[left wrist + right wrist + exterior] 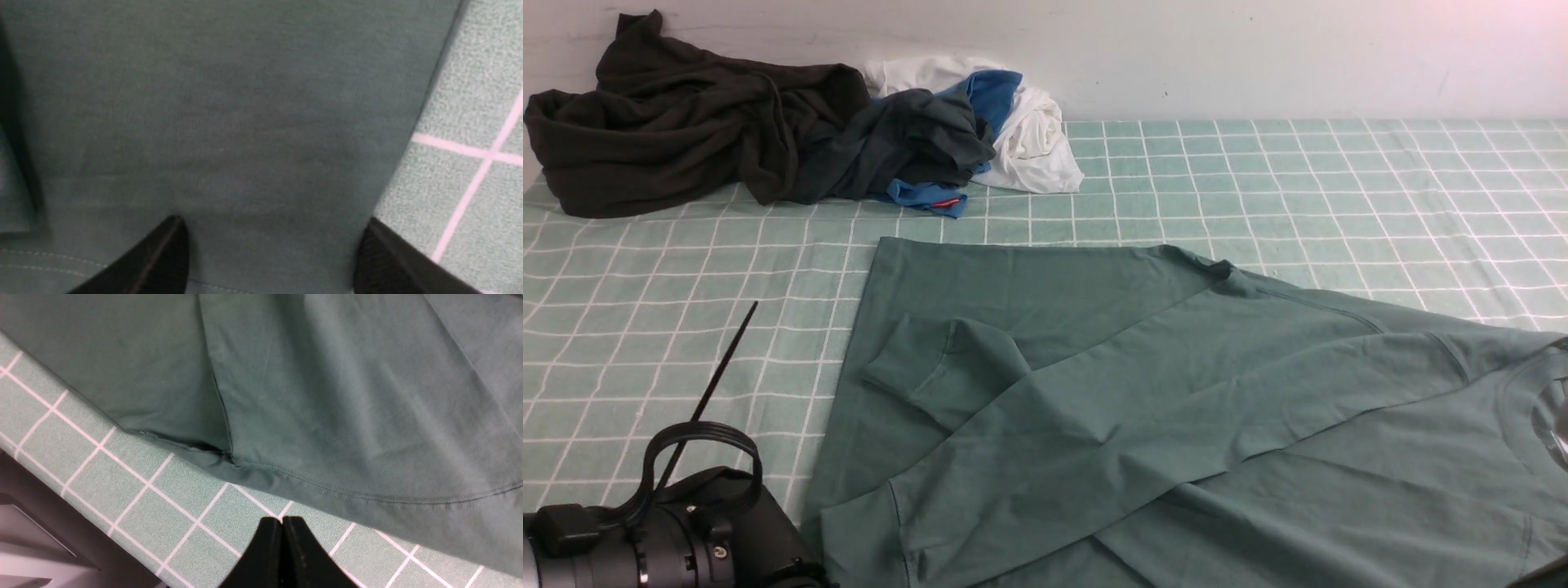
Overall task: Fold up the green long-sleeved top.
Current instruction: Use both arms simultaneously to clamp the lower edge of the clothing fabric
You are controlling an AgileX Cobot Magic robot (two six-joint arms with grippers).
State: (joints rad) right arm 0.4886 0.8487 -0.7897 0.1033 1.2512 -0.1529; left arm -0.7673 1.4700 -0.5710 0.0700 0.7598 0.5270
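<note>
Fabric of the green long-sleeved top (pixel 1143 392) is spread flat over the near part of the checked tablecloth (pixel 1258 180), its collar (pixel 1531 400) turned toward the robot's right. A cuffed sleeve (pixel 947 363) is laid in across the body. The sleeve stage is judged to be in hand or just finished, and the body itself is not yet folded.

The next move is thought to call for a firm pinch on the stitched hem (pixel 367 494) and the side edge. Both layers would need to be caught so that the cloth can be carried over without dragging the sleeve out of place.

The left gripper (pixel 269 261) is held low over the top, close to its edge – its jaws are spread wide, with nothing between them. The left arm (pixel 686 531) is seen only at the near left corner. The right gripper (pixel 282 543) hangs over bare tablecloth just beside the top's edge, its jaws pressed together and empty. A heap of other clothes (pixel 768 139) lies well apart at the far left.
</note>
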